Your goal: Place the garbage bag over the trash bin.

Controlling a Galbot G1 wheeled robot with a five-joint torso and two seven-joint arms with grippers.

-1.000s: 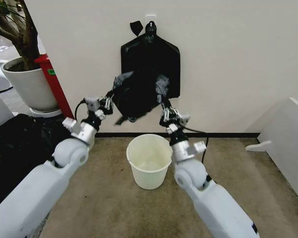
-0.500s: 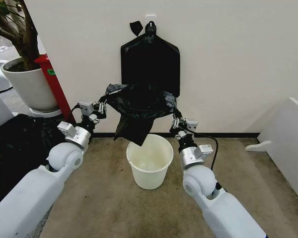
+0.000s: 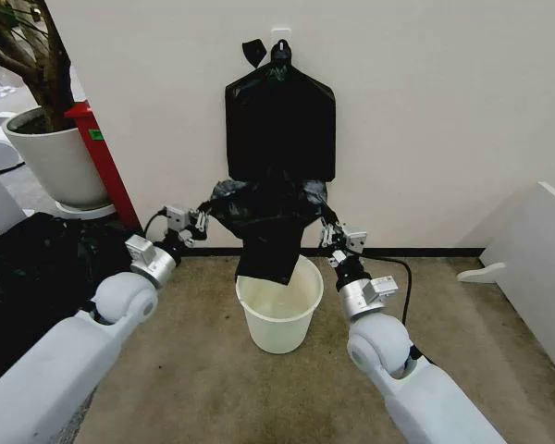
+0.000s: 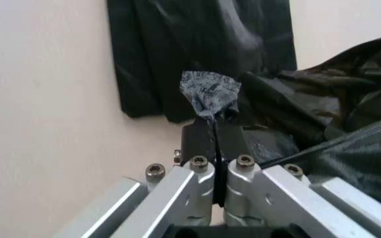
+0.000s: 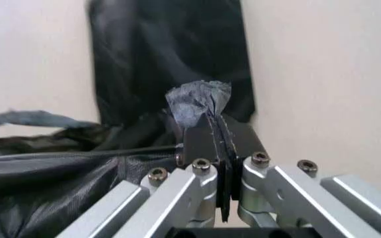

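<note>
**Bag stretched open over the bin, both grippers pinching an edge**

Around the work area: a flat bundle of black bags hangs on the white wall right behind the action, knotted at the top. Off to the left there's a white planter pot with a tree in it, a red post next to that, and a big heap of black plastic on the floor. A white panel sits at the right edge.

The 2 arms reach forward, 1 on each side of the trash bin. The left gripper and the right gripper are each clamped tight on a scrunched bit of the garbage bag, jaws pressed together in both wrist views. The bag hangs spread between them, its bottom end dangling just at the bin's rim.
</note>
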